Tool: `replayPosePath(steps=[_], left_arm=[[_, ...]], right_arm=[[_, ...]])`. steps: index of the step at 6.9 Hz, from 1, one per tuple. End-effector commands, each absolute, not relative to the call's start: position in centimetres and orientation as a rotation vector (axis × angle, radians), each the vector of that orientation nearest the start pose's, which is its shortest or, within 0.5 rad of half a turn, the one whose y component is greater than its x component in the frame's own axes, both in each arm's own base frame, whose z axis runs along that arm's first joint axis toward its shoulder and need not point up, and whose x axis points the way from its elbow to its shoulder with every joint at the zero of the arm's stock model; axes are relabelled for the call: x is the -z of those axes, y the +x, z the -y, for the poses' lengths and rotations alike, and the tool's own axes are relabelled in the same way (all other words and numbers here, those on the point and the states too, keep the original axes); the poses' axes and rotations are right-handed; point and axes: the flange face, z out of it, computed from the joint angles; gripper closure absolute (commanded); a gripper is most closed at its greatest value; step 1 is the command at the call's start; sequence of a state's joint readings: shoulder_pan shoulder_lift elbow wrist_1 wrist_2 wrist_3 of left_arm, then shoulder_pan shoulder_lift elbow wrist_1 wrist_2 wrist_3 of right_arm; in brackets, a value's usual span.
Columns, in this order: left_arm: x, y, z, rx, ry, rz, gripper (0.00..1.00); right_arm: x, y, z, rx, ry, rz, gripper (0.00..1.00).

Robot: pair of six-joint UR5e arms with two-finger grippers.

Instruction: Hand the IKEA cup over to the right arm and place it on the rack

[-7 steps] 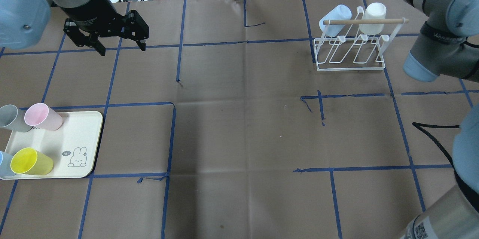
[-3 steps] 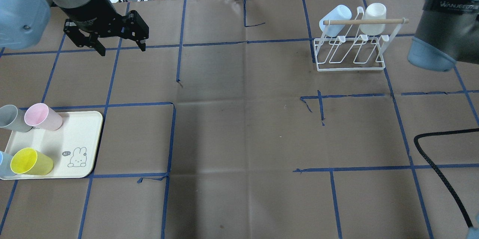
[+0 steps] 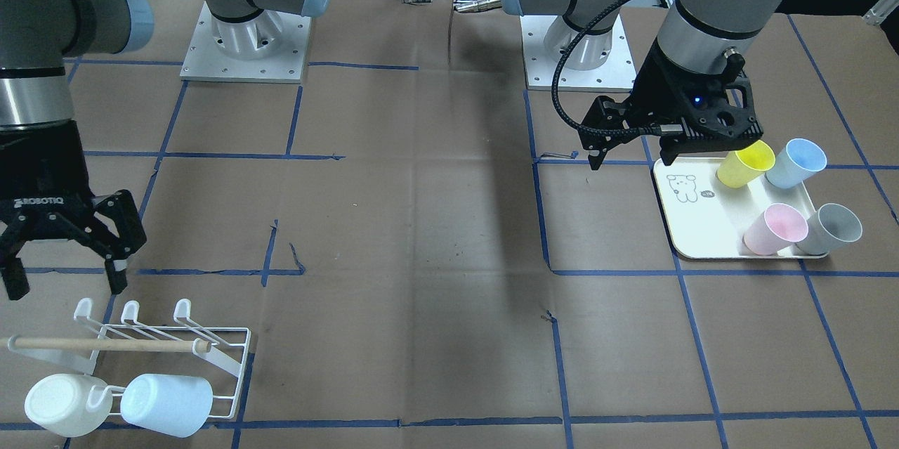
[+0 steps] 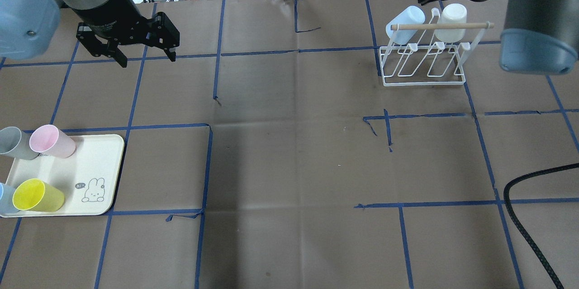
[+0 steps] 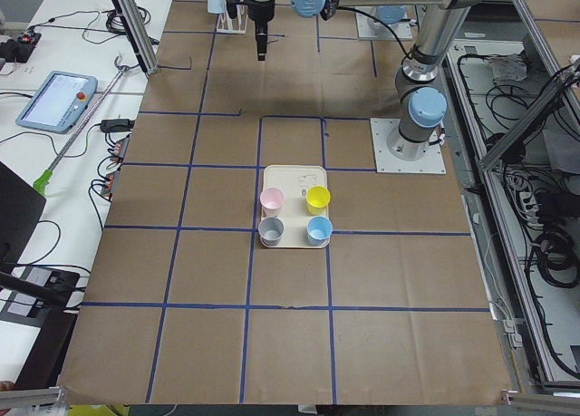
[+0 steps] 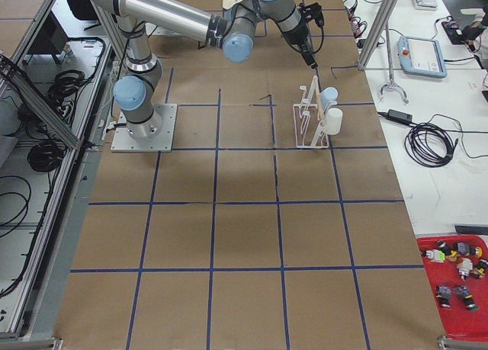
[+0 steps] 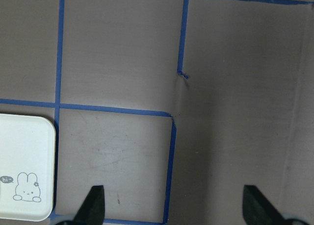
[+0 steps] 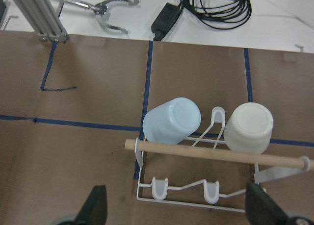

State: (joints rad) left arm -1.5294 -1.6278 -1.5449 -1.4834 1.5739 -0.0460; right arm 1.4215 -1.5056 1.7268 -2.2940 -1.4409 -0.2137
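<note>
In the front-facing view, the left end effector (image 3: 630, 154) is hanging spread and empty, and so is the right end effector (image 3: 64, 286). The IKEA cups waiting to move, a yellow cup (image 3: 746, 163), blue cup (image 3: 796, 162), pink cup (image 3: 776, 228) and grey cup (image 3: 830, 228), are standing packed on the tray (image 3: 692, 224). We are judging that crowding the main hazard: closing on one cup risks nudging or tipping its neighbour.

From overhead, the tray is lying well apart from the left end effector, robot-ward and to its left. Only bare worktop (image 4: 294, 153) is lying between, so nothing is blocking the reach. A black cable (image 4: 529, 216) is trailing below the right arm (image 4: 536, 17) and could snag during the hand-over.

In the left view, the cups are sitting two by two, mouths up. Whether they are touching is too small for us to tell.

In the right view, the rack (image 6: 309, 113) is sitting just below the right end effector.

The left wrist view is showing only a tray corner left of the fingers (image 7: 93, 208), and no cup.

The right wrist view is showing a pale blue hung cup (image 8: 171, 119) and a white hung cup (image 8: 251, 127) filling far prongs. The dowel (image 8: 216, 154) is crossing above the bare near prongs. We are expecting a slanted cup to strike that bar.
</note>
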Motion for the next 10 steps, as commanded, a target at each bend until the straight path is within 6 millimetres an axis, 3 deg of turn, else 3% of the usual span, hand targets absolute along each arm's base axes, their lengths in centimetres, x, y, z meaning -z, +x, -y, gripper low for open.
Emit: replayPosePath(steps=[1,3,4,6,8,10], left_arm=[[-48.1,-11.1,52.6,0.089,-0.137,-3.134,0.0],[-47.8,-11.2,52.7,0.077,-0.137,-3.138,0.0],[-47.5,-11.2,52.8,0.07,-0.135,-3.14,0.0],[-47.6,-11.2,52.8,0.07,-0.132,-3.138,0.0],[-47.6,-11.2,52.8,0.07,-0.068,-3.139,0.0],[-47.6,-11.3,52.8,0.07,-0.041,-3.141,0.0]], right_arm=[[-48.1,7.3,52.7,0.42,-0.128,-3.029,0.0],[-49.5,8.2,48.9,0.152,-0.117,-3.027,0.0],[-50.4,9.8,46.5,0.098,-0.155,-3.019,0.0],[-49.9,13.5,44.2,0.0,-0.275,-2.999,0.0],[-49.2,13.4,40.9,-0.058,-0.263,-3.129,0.0],[-47.3,13.3,40.2,-0.109,-0.12,-3.185,0.0]])
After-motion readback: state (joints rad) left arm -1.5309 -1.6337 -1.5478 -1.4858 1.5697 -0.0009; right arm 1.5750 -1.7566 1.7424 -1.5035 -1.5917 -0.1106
